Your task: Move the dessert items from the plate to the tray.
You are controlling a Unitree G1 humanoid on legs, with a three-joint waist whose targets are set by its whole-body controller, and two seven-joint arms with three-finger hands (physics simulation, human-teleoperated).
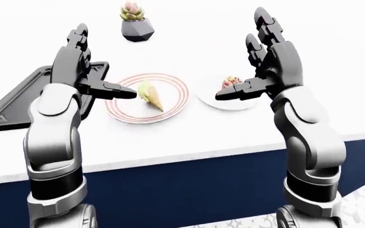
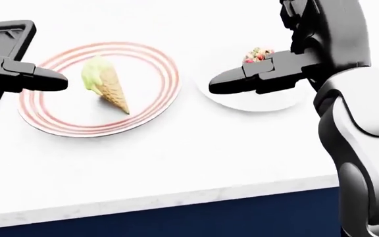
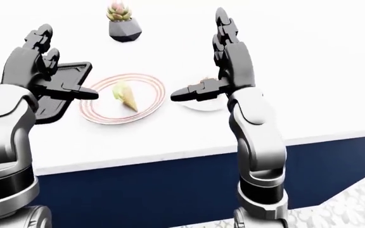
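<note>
Ice cream cone (image 2: 105,87): on striped plate (image 2: 151,61), brittle wafer, soft top; best held gently mid-cone. Left hand (image 1: 84,71), right hand (image 1: 261,64): fingers spread, holding nothing. Tray (image 1: 17,95) alongside

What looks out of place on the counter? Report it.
Only the ice cream cone: it lies on its side on the striped plate, green scoop toward the tray. The small cake sits on its own white plate. Nothing spilled or broken.

Bright, even simulator light, white counter (image 2: 176,168) nearly blown out — soft faint shadows, sharp focus, no blur
</note>
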